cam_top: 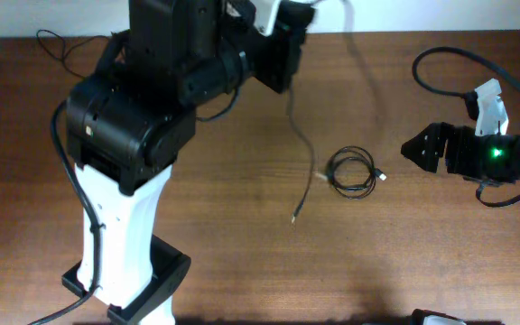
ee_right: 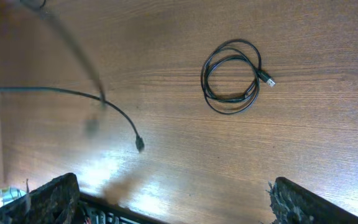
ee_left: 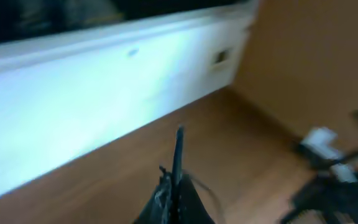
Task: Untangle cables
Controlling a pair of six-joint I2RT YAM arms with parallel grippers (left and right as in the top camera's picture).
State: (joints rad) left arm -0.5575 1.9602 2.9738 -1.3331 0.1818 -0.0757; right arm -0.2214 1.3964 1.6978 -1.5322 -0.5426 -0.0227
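Observation:
A thin black cable hangs from my left gripper at the table's far middle, and its plug end reaches down near the wood. In the blurred left wrist view that gripper is shut on the cable, which sticks up past the fingertips. A second cable lies as a small coil right of centre, also visible as the coil in the right wrist view. My right gripper hovers to the right of the coil, open and holding nothing, with its fingers wide apart.
Another thin black cord lies at the far left corner of the wooden table. The left arm's white base stands at the front left. A white wall runs along the table's far edge.

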